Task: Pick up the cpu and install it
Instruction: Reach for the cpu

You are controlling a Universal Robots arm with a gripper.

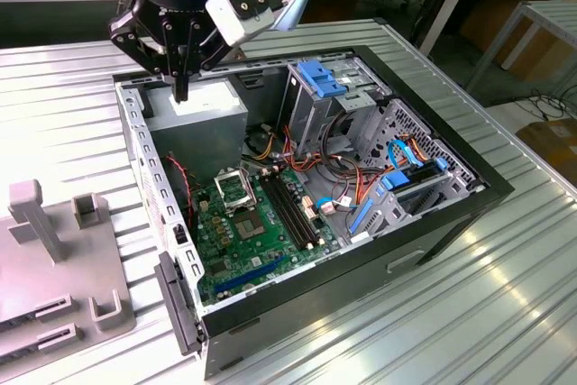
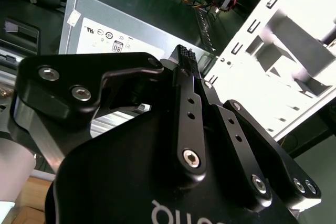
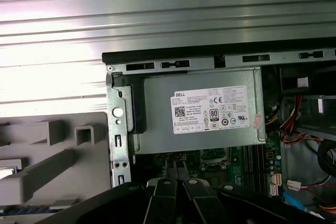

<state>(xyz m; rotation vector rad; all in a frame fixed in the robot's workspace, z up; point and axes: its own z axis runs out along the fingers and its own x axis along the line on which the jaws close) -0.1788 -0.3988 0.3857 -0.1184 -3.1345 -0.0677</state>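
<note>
1 gripper, pinched narrow and empty, hangs upper left of your exterior view; the cpu apparently lies on the grey fixture, lower left.

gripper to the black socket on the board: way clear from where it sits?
Likely yes. The gripper hangs above the power supply, the case is open on top, and the socket lies uncovered beside the supply.

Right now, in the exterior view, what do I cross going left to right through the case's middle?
Grey moulded plastic fixture → green motherboard → long black memory slots → grey metal drive cage with blue rails → black outer case wall.
</note>
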